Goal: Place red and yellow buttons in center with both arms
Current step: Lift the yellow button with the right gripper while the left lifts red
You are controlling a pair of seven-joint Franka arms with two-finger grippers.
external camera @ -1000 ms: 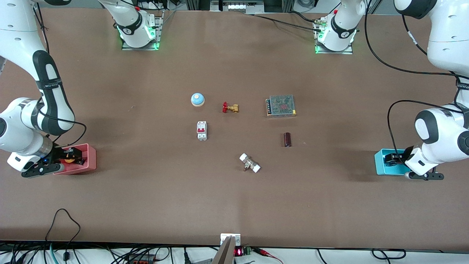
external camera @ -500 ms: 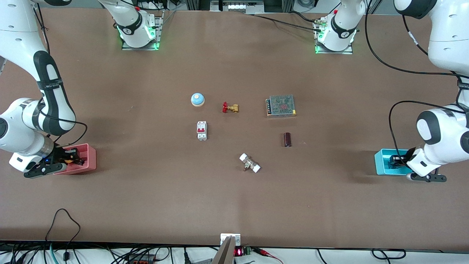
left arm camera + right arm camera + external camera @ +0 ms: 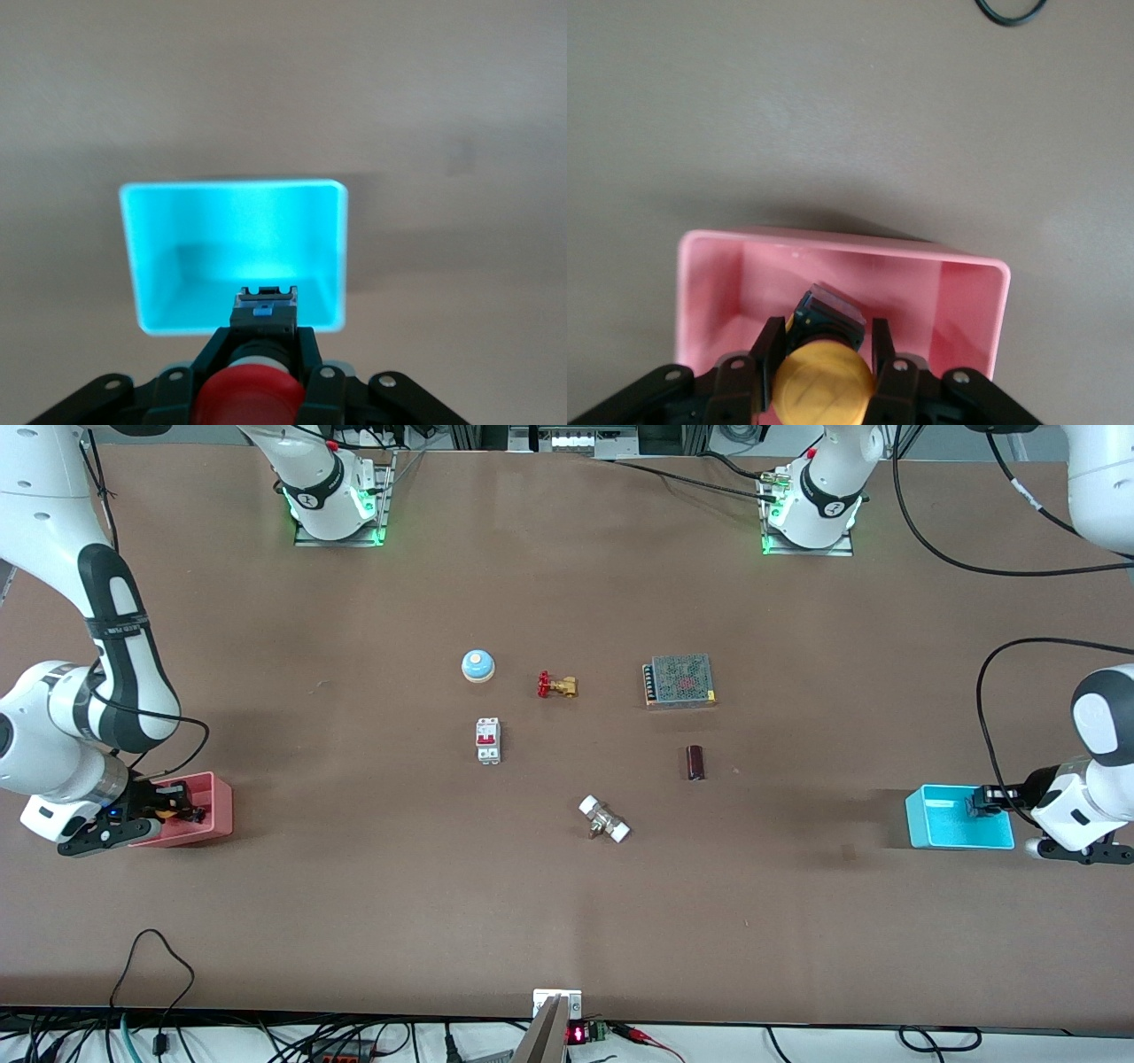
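Over cyan tray (image 3: 159,266) (left arm's end of table), left gripper (image 3: 264,350) pinches red button (image 3: 244,398), raised. Over pink tray (image 3: 970,301), right gripper (image 3: 824,350) pinches yellow button (image 3: 822,382). Table center (image 3: 585,753) without buttons.

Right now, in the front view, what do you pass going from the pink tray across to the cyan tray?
pink tray → blue bell → circuit breaker → brass valve → white-capped fitting → power supply → dark cylinder → cyan tray
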